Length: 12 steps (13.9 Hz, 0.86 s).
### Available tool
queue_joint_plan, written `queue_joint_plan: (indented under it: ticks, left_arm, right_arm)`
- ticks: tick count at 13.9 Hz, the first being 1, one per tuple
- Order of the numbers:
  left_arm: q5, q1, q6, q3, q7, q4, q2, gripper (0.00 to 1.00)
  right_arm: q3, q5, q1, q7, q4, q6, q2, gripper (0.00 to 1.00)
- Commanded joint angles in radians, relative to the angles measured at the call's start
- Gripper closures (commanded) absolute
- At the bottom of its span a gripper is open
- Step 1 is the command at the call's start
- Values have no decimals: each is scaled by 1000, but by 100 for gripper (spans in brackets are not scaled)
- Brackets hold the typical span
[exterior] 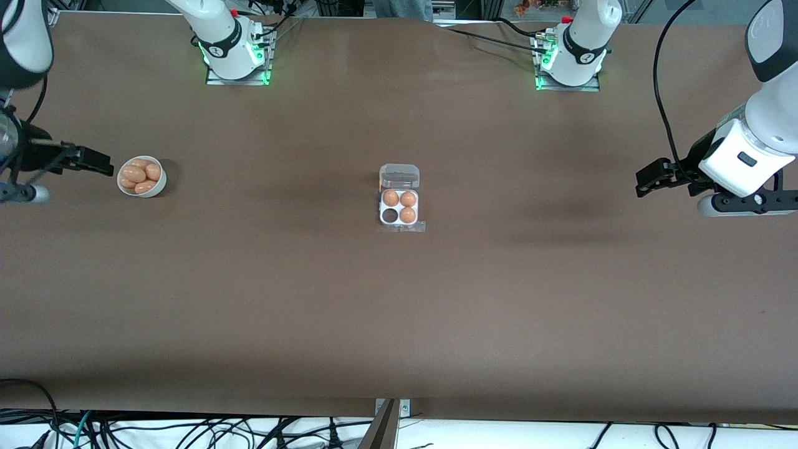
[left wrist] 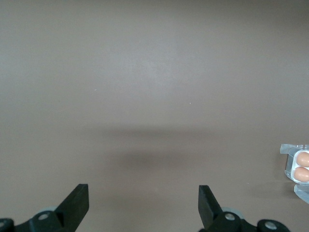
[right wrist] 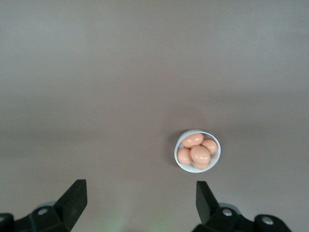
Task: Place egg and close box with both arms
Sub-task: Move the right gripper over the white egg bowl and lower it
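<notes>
Eggs (exterior: 141, 176), smooth tan-orange ovals all alike, lie heaped in a small round white bowl (exterior: 157, 186) toward the right arm's end of the table (exterior: 399, 312); we cannot single out one of them as the egg to be placed. We see the same heap in the right wrist view, with about five eggs showing.

We find the box (exterior: 399, 207), a small square white tray with four round cells, near the middle of the table, well apart from the bowl. Three of its cells hold eggs; the fourth, the cell nearer the front camera on the side toward the right arm's end, shows dark and bare. Its clear plastic lid (exterior: 399, 175) is folded back flat on the table, on the side farther from the front camera. In the left wrist view only an edge of the box (left wrist: 289, 164) shows, with two eggs in it.

Our right gripper (exterior: 93, 160) hangs just beside the bowl, toward the table's end, its black fingers (right wrist: 73, 197) spread wide and holding nothing. Our left gripper (exterior: 651, 176) hangs over bare brown table toward the left arm's end, well apart from the box, fingers (left wrist: 77, 199) likewise spread wide and touching nothing
</notes>
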State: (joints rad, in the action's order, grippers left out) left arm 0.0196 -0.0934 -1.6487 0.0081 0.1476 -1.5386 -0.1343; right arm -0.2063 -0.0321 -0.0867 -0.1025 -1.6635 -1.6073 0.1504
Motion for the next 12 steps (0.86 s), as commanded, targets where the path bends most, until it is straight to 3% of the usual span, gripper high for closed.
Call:
queue_joint_plan:
  ticks: [1, 7, 9, 12]
  left_arm:
    - [8, -3, 15, 3, -19, 31, -13, 0]
    - [8, -2, 15, 3, -17, 31, -13, 0]
    - [8, -2, 15, 3, -19, 31, -13, 0]
    - [6, 0, 15, 3, -19, 31, -13, 0]
  right_arm:
    - [-31, 8, 34, -63, -66, -24, 31, 0]
    - [-180, 14, 35, -253, -433, -402, -35, 0]
    - [-206, 17, 35, -314, -557, -588, -48, 0]
    - [-235, 23, 36, -388, -640, -700, -45, 0]
